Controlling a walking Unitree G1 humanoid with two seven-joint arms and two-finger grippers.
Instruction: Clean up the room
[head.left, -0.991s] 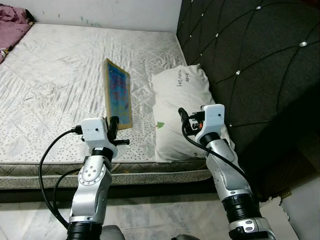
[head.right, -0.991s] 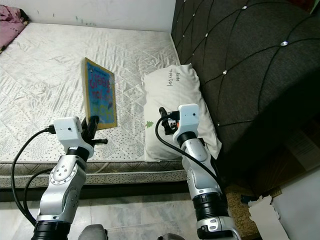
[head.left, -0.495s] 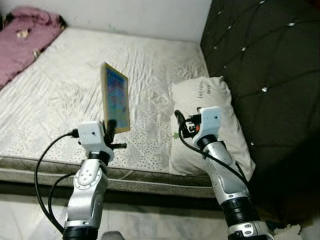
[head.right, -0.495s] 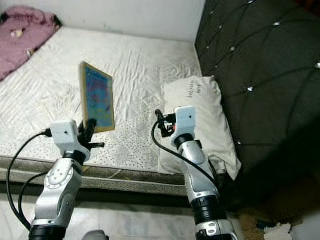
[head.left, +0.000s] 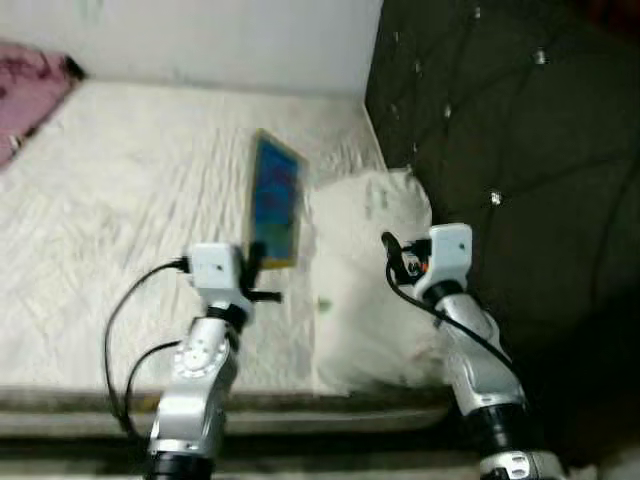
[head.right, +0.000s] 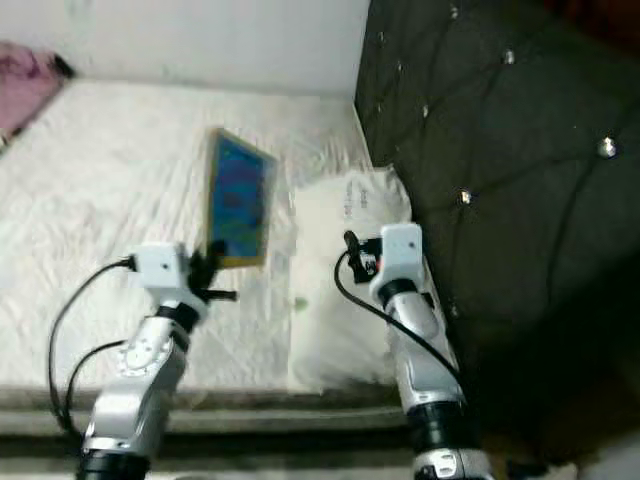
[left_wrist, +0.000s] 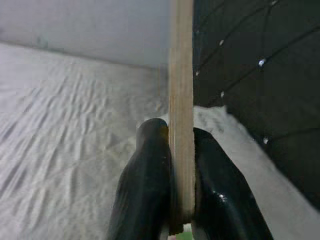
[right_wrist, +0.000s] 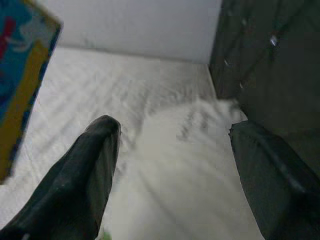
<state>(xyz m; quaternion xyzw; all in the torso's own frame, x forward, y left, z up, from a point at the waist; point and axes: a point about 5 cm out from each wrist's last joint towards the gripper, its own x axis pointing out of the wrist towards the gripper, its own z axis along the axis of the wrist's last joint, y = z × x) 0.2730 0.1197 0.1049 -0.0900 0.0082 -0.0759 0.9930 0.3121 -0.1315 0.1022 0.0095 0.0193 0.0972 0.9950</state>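
A wooden-framed board with a blue picture (head.left: 275, 199) stands upright above the mattress (head.left: 120, 220), held at its lower edge. My left gripper (left_wrist: 181, 175) is shut on it, with the thin wooden edge (left_wrist: 180, 90) clamped between both black fingers. A white pillow (head.left: 365, 270) lies against the dark tufted headboard (head.left: 500, 130), just right of the board. My right gripper (right_wrist: 172, 165) is open over the pillow (right_wrist: 190, 150), nothing between its fingers. The left wrist block (head.left: 218, 268) and right wrist block (head.left: 447, 250) are raised in front of the bed.
A pink cloth (head.left: 25, 85) lies at the far left corner of the mattress. A white wall (head.left: 200, 40) runs behind the bed. The mattress's front edge (head.left: 250, 410) crosses below my arms. The picture is blurred.
The whole picture has shifted and blurred, so the camera has moved. My left gripper keeps hold of the board, which now stands closer to the pillow.
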